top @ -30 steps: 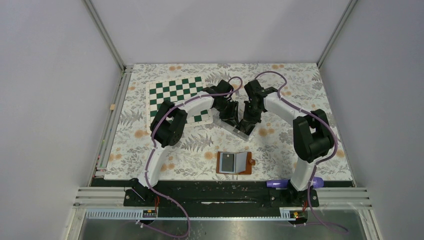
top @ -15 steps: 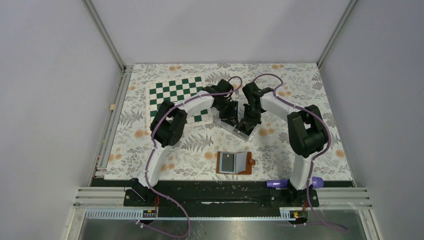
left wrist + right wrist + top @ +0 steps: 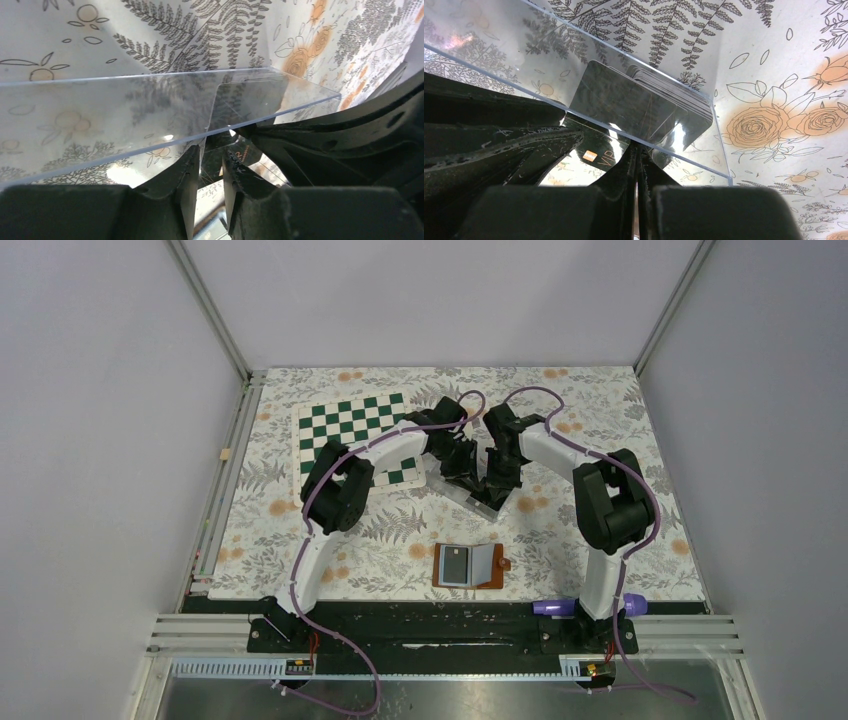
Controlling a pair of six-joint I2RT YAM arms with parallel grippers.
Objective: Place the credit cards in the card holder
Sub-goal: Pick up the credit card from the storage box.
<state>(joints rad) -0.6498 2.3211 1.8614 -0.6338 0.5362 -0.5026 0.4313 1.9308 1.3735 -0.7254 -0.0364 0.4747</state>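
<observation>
**Slick, stiff cards call for an edge pinch**

The credit cards point(image 3: 634, 105) lean stacked in the clear box point(image 3: 524, 50) at mid-table, 12 o'clock of the open card holder point(image 3: 468, 566). They look light, stiff and slippery, so pinching a free short edge suits best. The right gripper point(image 3: 638, 160) is clenched at the box wall. The left gripper point(image 3: 210, 167) stands narrowly parted at a card's edge; whether it bites I cannot tell.
</observation>
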